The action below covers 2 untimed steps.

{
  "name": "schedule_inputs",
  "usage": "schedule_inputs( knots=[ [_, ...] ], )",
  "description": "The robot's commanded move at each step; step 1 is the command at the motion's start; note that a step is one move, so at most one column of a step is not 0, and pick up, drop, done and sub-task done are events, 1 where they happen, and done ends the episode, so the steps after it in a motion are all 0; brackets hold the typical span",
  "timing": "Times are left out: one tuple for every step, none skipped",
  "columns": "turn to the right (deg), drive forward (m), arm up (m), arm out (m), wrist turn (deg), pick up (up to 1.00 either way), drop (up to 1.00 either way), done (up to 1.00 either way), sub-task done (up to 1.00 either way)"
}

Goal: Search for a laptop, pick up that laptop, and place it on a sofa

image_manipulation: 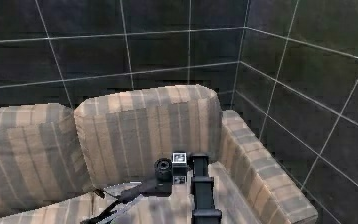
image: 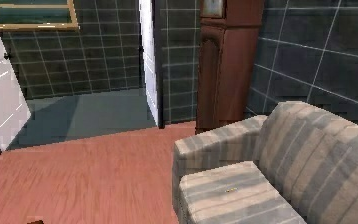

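A striped beige and grey sofa [image_manipulation: 137, 125] spans the arm side view, with two back cushions and a padded armrest [image_manipulation: 252, 165] at its right end. The same sofa [image: 287, 150] sits at the forward view's lower right. The dark arm rises from the bottom edge over the seat. Its gripper [image_manipulation: 112, 200] reaches left and down from the two white squares. A thin, flat, dark and grey shape [image_manipulation: 125, 191] lies along the fingers, low over the seat. I cannot tell whether the gripper holds anything.
Dark tiled walls [image_manipulation: 137, 50] close in behind the sofa. A tall brown wooden cabinet [image: 225, 60] stands by the wall past the sofa. A white door [image: 2, 90] hangs ajar at the left beside a doorway into a tiled room. Reddish wood floor [image: 87, 170] lies ahead.
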Motion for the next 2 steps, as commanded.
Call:
schedule_inputs(
  knots=[
    [0.0,0.0,0.0,-0.08,0.0,0.0,0.0,0.0,0.0],
    [0.0,0.0,0.0,0.0,0.0,0.0,0.0,1.0,0.0]
  ],
)
